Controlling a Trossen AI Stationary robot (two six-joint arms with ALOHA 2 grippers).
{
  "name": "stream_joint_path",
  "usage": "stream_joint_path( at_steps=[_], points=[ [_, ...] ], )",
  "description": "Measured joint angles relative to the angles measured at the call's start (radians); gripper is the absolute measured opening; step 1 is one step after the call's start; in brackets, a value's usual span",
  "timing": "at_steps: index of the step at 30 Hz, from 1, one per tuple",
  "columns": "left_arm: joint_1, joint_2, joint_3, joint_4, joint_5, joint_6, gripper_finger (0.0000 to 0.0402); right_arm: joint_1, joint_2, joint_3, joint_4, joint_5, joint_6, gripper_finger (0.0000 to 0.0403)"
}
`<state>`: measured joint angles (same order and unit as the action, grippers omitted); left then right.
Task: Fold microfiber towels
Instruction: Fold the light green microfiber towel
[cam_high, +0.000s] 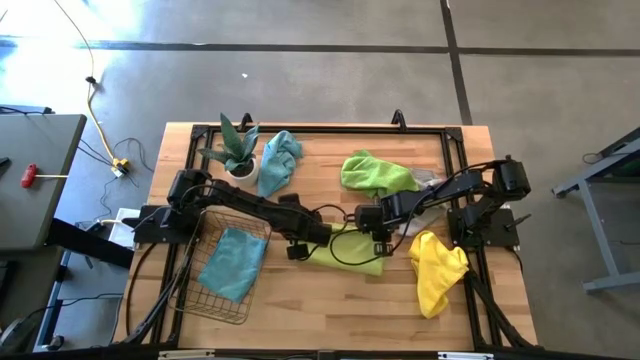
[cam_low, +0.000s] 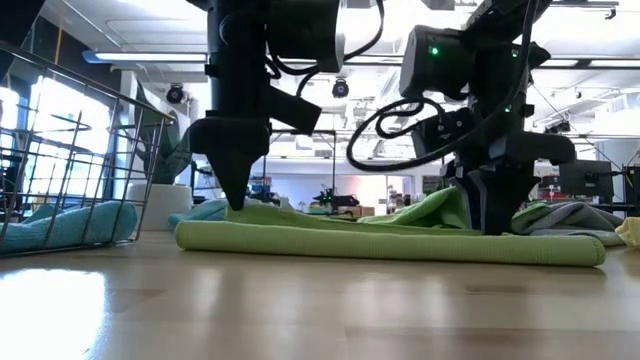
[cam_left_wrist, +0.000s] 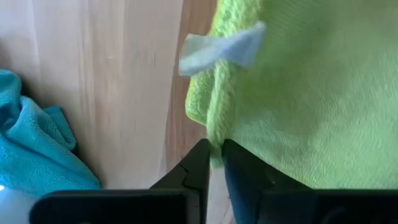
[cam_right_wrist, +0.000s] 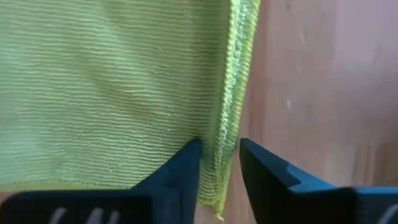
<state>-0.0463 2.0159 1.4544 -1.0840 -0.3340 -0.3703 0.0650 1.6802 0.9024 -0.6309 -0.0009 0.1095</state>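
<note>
At the near middle of the bench, a lime green towel lies folded into a long flat strip, with both tools down on it. The left tool stands at one end of the strip, its 2 fingers a narrow slit apart with the towel's hemmed edge between them. The right tool stands at the other end, its fingers set a little wider and straddling the hem there; whether either still pinches the cloth cannot be told. A white label sticks out from the hem by the left tool.

To the left, a teal towel lies folded in a wire basket. To the right, a yellow towel sits crumpled near the bench's edge.

Farther back, a second lime green towel lies bunched, with a pale grey towel just beside it. Another teal towel lies heaped next to a small potted plant.
</note>
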Motion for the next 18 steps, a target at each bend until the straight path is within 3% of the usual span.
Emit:
stream_joint_path(
  at_steps=[10,18],
  points=[
    [0.005,0.000,0.000,0.004,-0.072,0.082,0.0122,0.001,-0.041,0.008,-0.079,0.012,0.064,0.0149],
    [-0.013,0.000,0.046,0.013,0.023,0.060,0.0130,0.064,-0.134,0.048,-0.069,0.021,0.247,0.0149]
  ],
)
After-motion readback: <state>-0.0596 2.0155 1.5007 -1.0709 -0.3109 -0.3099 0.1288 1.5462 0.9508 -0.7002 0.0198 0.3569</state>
